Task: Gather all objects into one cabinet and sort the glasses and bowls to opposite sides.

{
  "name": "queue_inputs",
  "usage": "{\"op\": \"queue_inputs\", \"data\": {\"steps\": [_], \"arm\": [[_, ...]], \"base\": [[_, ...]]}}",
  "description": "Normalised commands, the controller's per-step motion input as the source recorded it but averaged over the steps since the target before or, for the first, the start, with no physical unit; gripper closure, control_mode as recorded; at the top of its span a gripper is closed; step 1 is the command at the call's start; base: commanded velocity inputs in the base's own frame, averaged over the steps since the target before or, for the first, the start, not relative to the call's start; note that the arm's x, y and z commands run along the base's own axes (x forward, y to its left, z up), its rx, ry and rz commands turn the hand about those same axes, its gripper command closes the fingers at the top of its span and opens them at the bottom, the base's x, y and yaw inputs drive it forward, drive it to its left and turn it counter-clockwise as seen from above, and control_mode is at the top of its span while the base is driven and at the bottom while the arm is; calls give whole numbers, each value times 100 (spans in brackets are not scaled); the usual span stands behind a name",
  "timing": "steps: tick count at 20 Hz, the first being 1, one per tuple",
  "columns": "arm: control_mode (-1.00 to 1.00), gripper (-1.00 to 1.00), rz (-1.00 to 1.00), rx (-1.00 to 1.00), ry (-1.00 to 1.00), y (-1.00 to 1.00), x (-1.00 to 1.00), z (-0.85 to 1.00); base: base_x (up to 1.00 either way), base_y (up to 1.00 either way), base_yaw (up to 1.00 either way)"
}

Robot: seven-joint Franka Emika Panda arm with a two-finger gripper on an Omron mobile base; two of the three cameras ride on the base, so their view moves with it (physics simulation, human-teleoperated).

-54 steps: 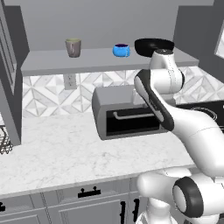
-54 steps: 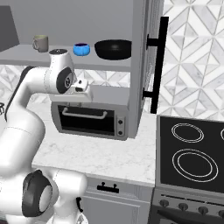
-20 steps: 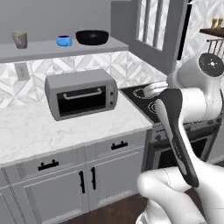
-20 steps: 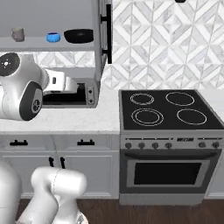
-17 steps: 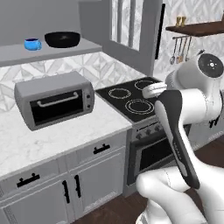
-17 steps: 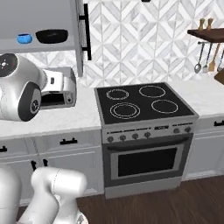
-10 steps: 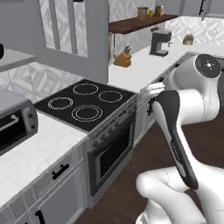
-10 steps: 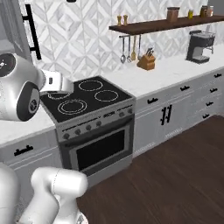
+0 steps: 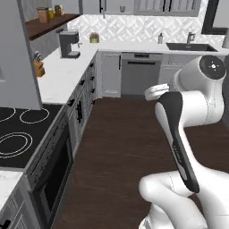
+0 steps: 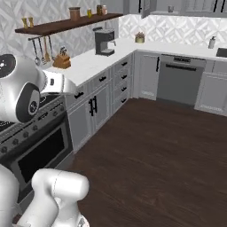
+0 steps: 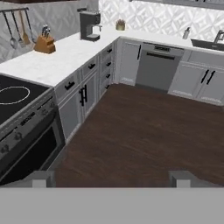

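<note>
My gripper [image 11: 110,178] is open, with nothing between its two grey fingertips [image 11: 39,178], and it looks out over the dark wood floor. The white hand [image 9: 154,91] is held close to the arm, level with the stove. High on the far wall, a small grey-beige mug [image 10: 170,8] seems to stand in an open narrow wall cabinet [image 10: 146,6]; it is too small to tell for sure. The same mug [image 9: 122,8] sits at the top edge of the left base view. The bowls and the wide cabinet are out of view.
A black stove [image 9: 18,134] and its oven [image 10: 40,146] are close on the left. The white counter carries a knife block [image 11: 45,43], a coffee machine [image 10: 104,41] and a potted succulent [image 10: 140,36]. A dishwasher [image 9: 141,74] and a sink [image 9: 190,46] line the far wall.
The whole picture has swung right: the base has turned from the toaster oven and shelf past the stove to the far kitchen corner. The gripper has stayed open.
</note>
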Motion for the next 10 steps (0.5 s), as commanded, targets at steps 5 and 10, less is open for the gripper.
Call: {"op": "queue_inputs", "data": {"steps": [5, 10], "arm": [[100, -100, 0, 0, 0, 0, 0, 0], [100, -100, 0, 0, 0, 0, 0, 0]], "base": [[50, -56, -2], [95, -42, 0]]}}
